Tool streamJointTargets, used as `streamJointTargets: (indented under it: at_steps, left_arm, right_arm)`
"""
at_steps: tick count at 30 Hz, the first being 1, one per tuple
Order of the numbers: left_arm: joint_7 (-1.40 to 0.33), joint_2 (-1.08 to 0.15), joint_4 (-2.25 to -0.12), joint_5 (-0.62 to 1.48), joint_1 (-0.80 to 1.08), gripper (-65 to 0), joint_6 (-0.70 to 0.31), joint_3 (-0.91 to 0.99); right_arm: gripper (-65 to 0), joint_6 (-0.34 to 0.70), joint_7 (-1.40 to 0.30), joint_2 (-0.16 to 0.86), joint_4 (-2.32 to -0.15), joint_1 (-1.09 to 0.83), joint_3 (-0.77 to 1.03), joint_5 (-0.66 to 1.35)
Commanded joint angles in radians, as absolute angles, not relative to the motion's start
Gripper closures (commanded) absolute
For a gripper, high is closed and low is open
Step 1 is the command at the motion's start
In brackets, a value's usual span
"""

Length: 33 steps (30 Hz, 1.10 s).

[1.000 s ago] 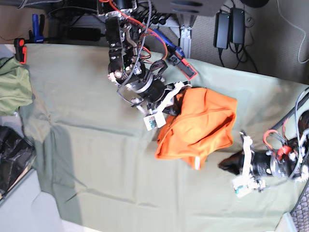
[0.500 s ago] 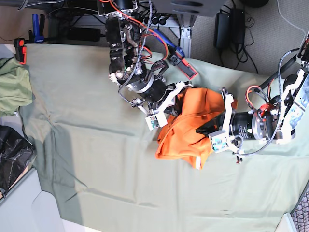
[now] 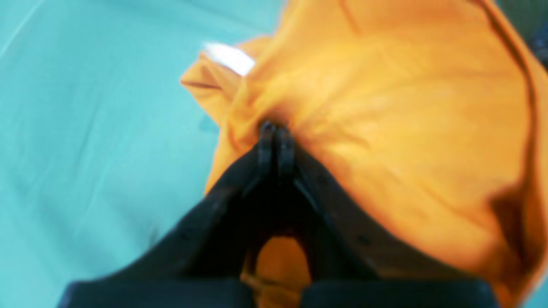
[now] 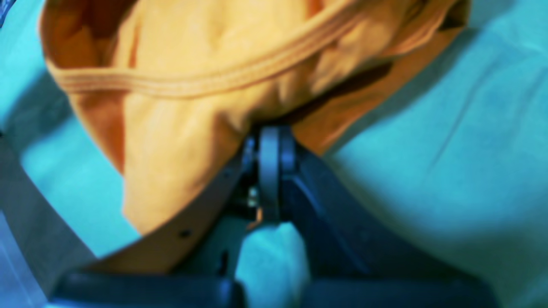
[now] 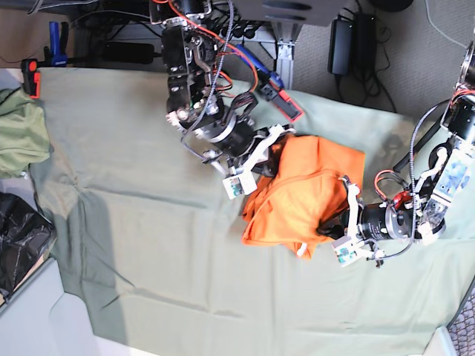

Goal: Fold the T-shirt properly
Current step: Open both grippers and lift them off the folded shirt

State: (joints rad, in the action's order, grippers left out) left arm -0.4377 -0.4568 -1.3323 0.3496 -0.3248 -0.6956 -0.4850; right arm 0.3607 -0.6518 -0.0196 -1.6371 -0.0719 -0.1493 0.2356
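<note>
The orange T-shirt (image 5: 304, 189) lies crumpled on the sage-green cloth (image 5: 148, 245), right of the middle in the base view. My right gripper (image 5: 266, 162) is at the shirt's upper left edge. In the right wrist view it (image 4: 269, 134) is shut on a bunch of orange fabric (image 4: 180, 119) below a stitched hem. My left gripper (image 5: 326, 225) is at the shirt's lower right edge. In the left wrist view it (image 3: 274, 130) is shut with its tips against the shirt (image 3: 385, 128), with the small white tag (image 3: 229, 57) beyond it.
An olive-green garment (image 5: 18, 137) lies at the left edge, with a black bag (image 5: 18, 245) below it. A red clamp (image 5: 31, 76) sits at the cloth's top left corner. A red-edged black tool (image 5: 286, 100) lies just above the shirt. Cables hang around both arms.
My left arm swung in from the lower right onto the shirt, then slid down to its lower right edge and touched the fabric with shut fingers. The right gripper stayed at the upper left edge.
</note>
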Motion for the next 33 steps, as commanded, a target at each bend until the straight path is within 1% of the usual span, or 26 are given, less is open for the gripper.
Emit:
streamJointTargets:
  at_steps: [1,11,14,20,26,29,33]
  left_arm:
    - [-0.404,-0.455,-1.329,0.352,-0.358,0.0,-0.698,-0.479]
    - [-0.346,-0.393,-1.238,0.270,-0.452,0.0,-0.698,-0.479]
    - [-0.315,-0.392,-1.213,0.265,-0.469,0.0,-0.698,-0.479]
    - [-0.329,-0.450,-1.235,0.306,-0.516,0.0,-0.698,-0.474]
    - [-0.472,-0.542,-1.330,0.458,-0.512,0.0,-0.698,-0.395]
    - [-0.480,-0.581,-1.330,0.505,-0.505,0.0,-0.698,-0.378]
    - [-0.484,-0.609,-1.330,0.513,-0.462,0.0,-0.698,-0.378]
  right_arm:
    - [0.0,0.461,-0.630,-0.025,-1.656,-0.059,-0.150,0.247]
    - [0.0,0.461,-0.630,-0.026,-1.656,-0.064,-0.150,0.247]
    - [0.0,0.461,-0.630,-0.025,-1.656,-0.064,-0.150,0.247]
    - [0.0,0.461,-0.630,-0.025,-1.656,-0.064,-0.150,0.247]
    - [0.0,0.460,-0.628,-0.025,-1.670,-0.064,-0.150,0.267]
    - [0.0,0.461,-0.628,-0.025,-1.710,-0.064,-0.150,0.273]
    - [0.0,0.461,-0.629,-0.026,-1.756,-0.059,-0.150,0.273]
